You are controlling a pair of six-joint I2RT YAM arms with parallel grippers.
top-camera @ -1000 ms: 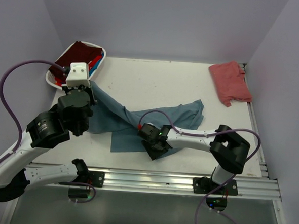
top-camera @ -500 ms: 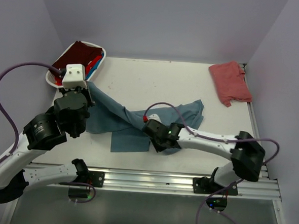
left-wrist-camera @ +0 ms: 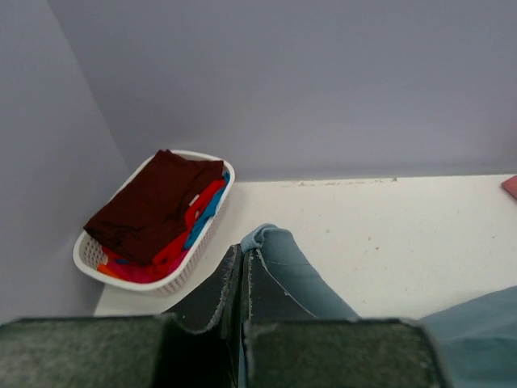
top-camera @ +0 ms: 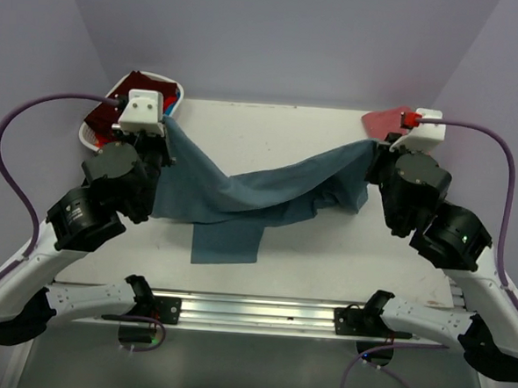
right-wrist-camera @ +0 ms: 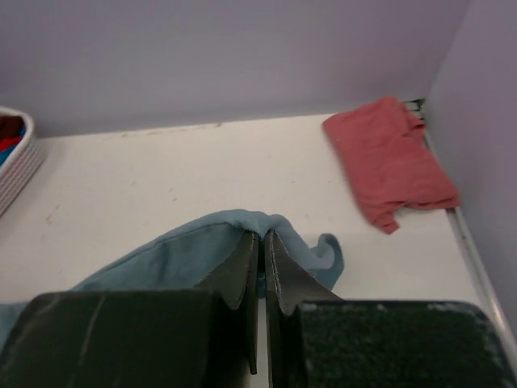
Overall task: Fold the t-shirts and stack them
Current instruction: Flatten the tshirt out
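White links (top-camera: 21,269), bulky black joints (top-camera: 86,219), purple cables (top-camera: 71,98), white wrist blocks (top-camera: 144,110), dark-fingered left claw (left-wrist-camera: 243,254).

The desk (top-camera: 271,133) was spanned midway by the stretched teal-blue t-shirt (top-camera: 259,190). Open surface was left behind it, flanked by the basket (left-wrist-camera: 187,265) and the salmon-red t-shirt (right-wrist-camera: 388,162).

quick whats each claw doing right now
left claw: closed, holding one end of the teal-blue t-shirt
right claw: closed, holding the other end of it
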